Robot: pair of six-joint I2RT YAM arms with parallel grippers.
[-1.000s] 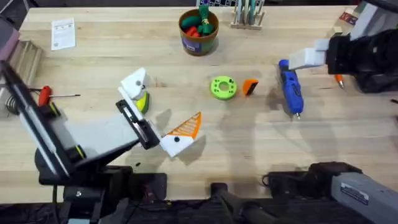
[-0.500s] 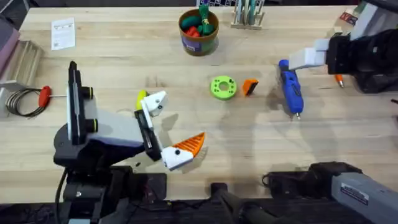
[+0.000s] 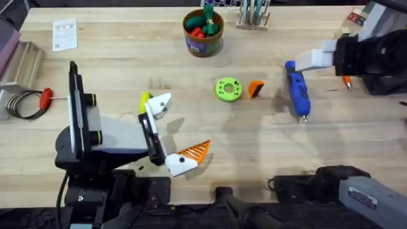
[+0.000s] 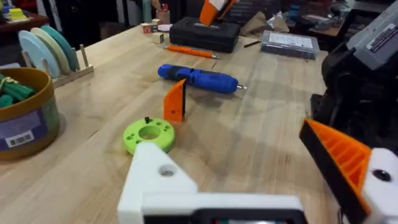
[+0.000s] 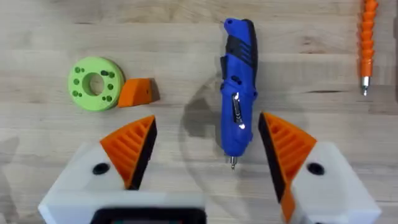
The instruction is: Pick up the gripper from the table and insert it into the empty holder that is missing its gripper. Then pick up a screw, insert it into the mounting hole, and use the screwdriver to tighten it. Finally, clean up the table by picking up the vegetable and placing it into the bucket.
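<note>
The small orange piece [image 3: 255,88] [image 4: 175,101] [image 5: 135,92] lies on the table beside a green disc [image 3: 228,89]. My left gripper [image 3: 181,127] is open. One side is a bare white holder [image 3: 159,102] [image 4: 155,180]; the other side carries an orange ribbed finger [image 4: 339,155]. The yellow-green vegetable [image 3: 145,98] peeks out from behind the holder. The blue screwdriver [image 3: 297,89] [image 5: 239,93] lies right of the orange piece. My right gripper [image 5: 208,149] hangs open above the screwdriver. The bucket [image 3: 203,32] [image 4: 25,112] stands at the back with toys inside. A small dark pin [image 4: 147,119] stands on the disc; whether it is a screw I cannot tell.
A red-handled screwdriver [image 3: 44,97] and coiled wire lie at the far left, with a paper card [image 3: 65,33] behind them. A rack [image 3: 254,16] stands at the back. An orange pen [image 5: 368,37] lies right of the blue screwdriver.
My left arm has folded upright, and its gripper has turned and dropped a little toward the front edge. The right arm and the loose things have not moved.
</note>
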